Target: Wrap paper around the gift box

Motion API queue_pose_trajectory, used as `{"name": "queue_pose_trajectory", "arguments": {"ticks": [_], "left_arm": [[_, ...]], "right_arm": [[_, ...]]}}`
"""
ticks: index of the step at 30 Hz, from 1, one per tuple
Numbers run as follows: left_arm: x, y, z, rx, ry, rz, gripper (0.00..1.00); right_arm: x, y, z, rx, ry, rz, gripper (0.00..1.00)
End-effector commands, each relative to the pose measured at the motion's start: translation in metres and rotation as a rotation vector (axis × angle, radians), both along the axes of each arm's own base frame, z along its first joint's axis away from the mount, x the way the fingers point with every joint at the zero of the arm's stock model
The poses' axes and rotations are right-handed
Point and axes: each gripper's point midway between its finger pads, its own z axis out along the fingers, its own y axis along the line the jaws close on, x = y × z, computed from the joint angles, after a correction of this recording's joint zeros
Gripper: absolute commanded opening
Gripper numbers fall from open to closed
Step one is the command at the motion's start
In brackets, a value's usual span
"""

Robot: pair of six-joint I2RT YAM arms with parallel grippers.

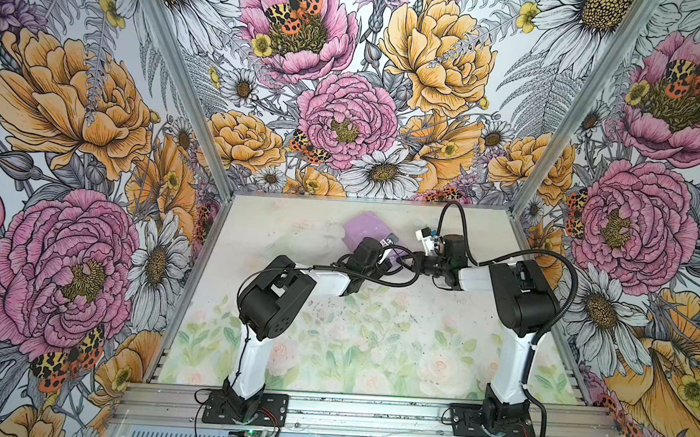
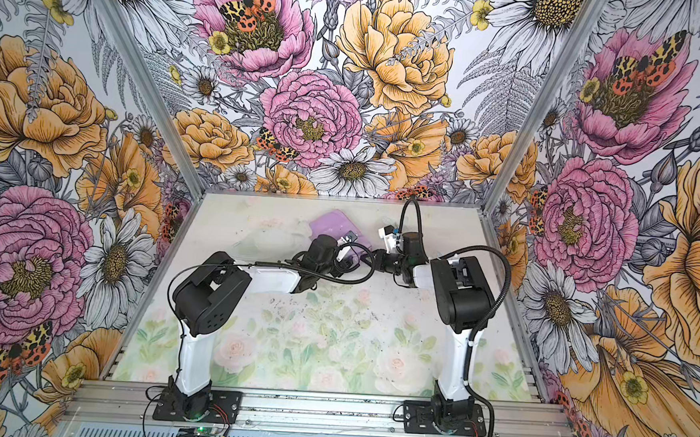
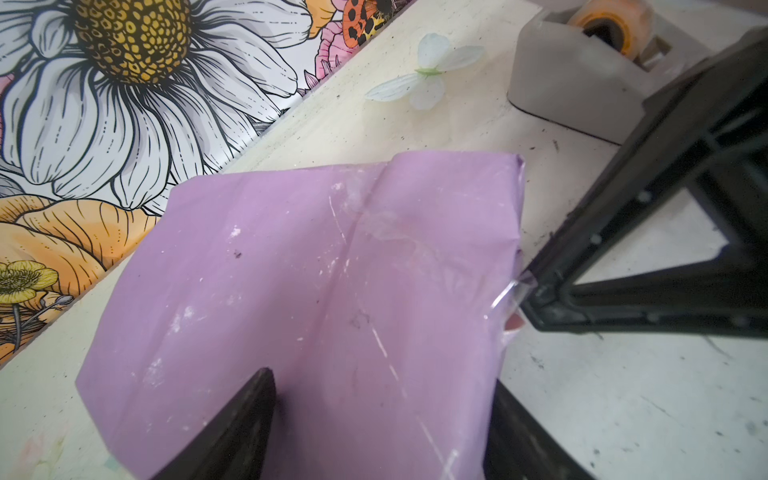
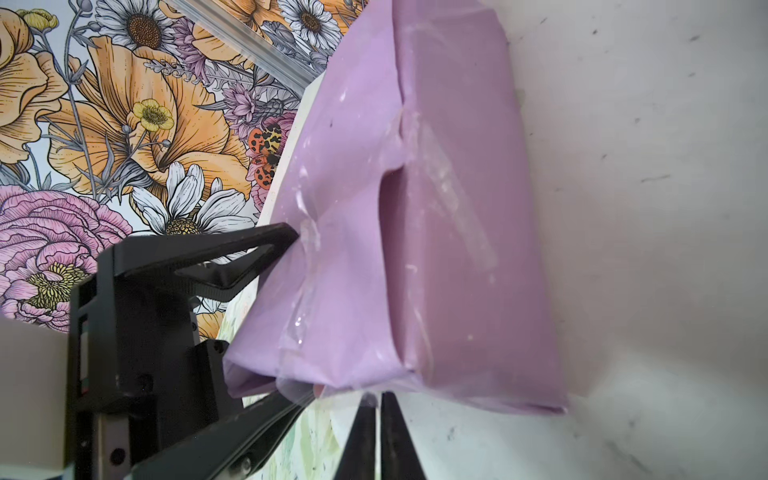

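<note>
The gift box (image 1: 365, 229) lies at the back middle of the table, fully covered by the paper (image 3: 311, 270), so it reads as a creased lilac block. Clear tape runs along the seam (image 4: 436, 178). My left gripper (image 3: 382, 376) straddles the near end of the wrapped box, one finger on each side and both touching the paper. Seen from the right wrist, the left gripper (image 4: 299, 316) has the parcel between its fingers. My right gripper (image 4: 378, 397) is shut, its tips against the folded end flap, where a clear tape piece (image 3: 509, 293) sticks out.
My right wrist's grey camera mount (image 3: 582, 83) with an orange ring is just beyond the parcel. A small white butterfly (image 3: 428, 75) is printed on the table top near the back wall. Both arms meet over the back middle of the floral table (image 1: 354, 332).
</note>
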Motion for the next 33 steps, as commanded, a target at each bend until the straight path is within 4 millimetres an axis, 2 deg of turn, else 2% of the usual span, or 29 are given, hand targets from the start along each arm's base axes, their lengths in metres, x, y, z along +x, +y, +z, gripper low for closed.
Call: {"name": "queue_pose_trajectory", "arguments": {"ticks": [1, 8, 12, 19, 33], "left_arm": [[-0.018, 0.024, -0.057, 0.093, 0.171, 0.009, 0.74], [-0.018, 0.023, -0.056, 0.091, 0.172, 0.009, 0.74], [-0.017, 0.024, -0.056, 0.091, 0.171, 0.011, 0.74], [-0.017, 0.024, -0.056, 0.091, 0.169, 0.016, 0.74], [-0.016, 0.025, -0.056, 0.092, 0.168, 0.020, 0.74]], "right_arm": [[0.006, 0.005, -0.003, 0.004, -0.016, 0.003, 0.05], [0.008, 0.007, -0.007, 0.004, -0.004, -0.005, 0.04], [0.010, 0.006, 0.001, 0.019, -0.028, -0.019, 0.03], [0.000, 0.005, 0.014, 0.038, -0.041, 0.001, 0.00], [-0.012, 0.005, 0.027, 0.079, -0.038, 0.013, 0.00]]}}
